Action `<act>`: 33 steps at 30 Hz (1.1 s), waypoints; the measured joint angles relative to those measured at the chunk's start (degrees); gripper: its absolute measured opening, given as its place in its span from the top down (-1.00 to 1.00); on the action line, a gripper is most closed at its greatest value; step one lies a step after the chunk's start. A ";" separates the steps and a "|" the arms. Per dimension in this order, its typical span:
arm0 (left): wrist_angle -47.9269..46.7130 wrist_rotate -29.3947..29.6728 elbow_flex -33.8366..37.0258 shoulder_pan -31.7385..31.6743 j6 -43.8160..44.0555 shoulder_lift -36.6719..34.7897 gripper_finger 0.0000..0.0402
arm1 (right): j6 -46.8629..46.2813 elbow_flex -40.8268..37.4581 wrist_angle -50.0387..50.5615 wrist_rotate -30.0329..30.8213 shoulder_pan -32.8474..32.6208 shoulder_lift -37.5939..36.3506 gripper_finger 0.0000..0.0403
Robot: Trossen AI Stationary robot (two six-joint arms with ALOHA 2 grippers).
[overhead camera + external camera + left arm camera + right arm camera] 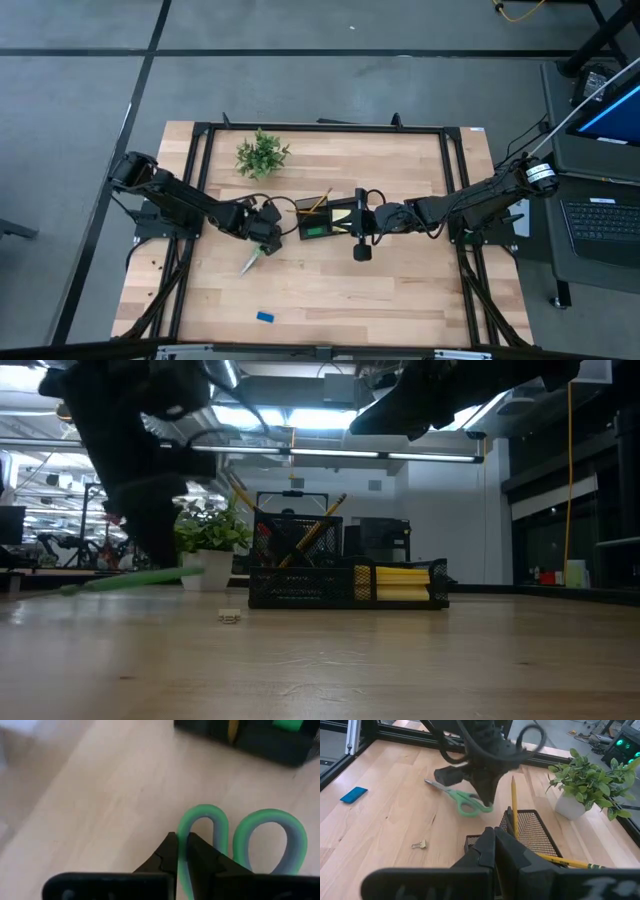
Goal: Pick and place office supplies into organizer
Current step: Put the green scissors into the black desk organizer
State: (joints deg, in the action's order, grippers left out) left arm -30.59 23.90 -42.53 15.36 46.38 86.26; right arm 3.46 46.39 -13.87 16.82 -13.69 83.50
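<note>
Green-handled scissors (462,800) lie left of the black mesh organizer (325,222), blades (250,263) pointing toward the table's near left. My left gripper (179,840) is shut on their handle and comes down steeply from the left. The organizer holds yellow pencils (514,805), a yellow sticky-note pad (405,582) and a green block (315,231). My right gripper (495,837) is shut on nothing and hovers just over the organizer's right part. A small blue block (265,317) lies flat near the table's near edge. My left gripper pinches the rim of one finger loop (182,826) of the scissors' handle between its two fingers. The fingers come from above, slanting down. In the low view the handle end (190,572) sits higher than the blade end (70,589); whether the tip touches the table I cannot tell.
A potted leafy plant (262,153) stands at the far left of the table. A small brass-coloured clip (420,844) lies on the wood in front of the organizer. Black frame rails (200,180) run along the table's sides. Bare wood stretches across the near half.
</note>
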 joint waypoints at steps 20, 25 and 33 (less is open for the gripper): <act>5.26 42.11 -0.14 13.28 -12.98 -21.01 0.93 | 0.44 0.00 0.02 0.02 0.20 -0.02 0.95; 10.03 49.04 -0.16 15.20 -20.06 -23.20 0.93 | 0.46 0.00 -0.17 0.02 0.19 -0.02 0.95; 20.61 51.86 -0.16 14.49 -35.03 -23.18 0.93 | 0.74 -0.01 -0.52 0.02 0.20 -0.02 0.95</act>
State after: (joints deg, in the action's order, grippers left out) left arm -9.98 75.76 -42.70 29.84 11.34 63.08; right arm 4.21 46.38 -14.39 16.84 -13.50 83.48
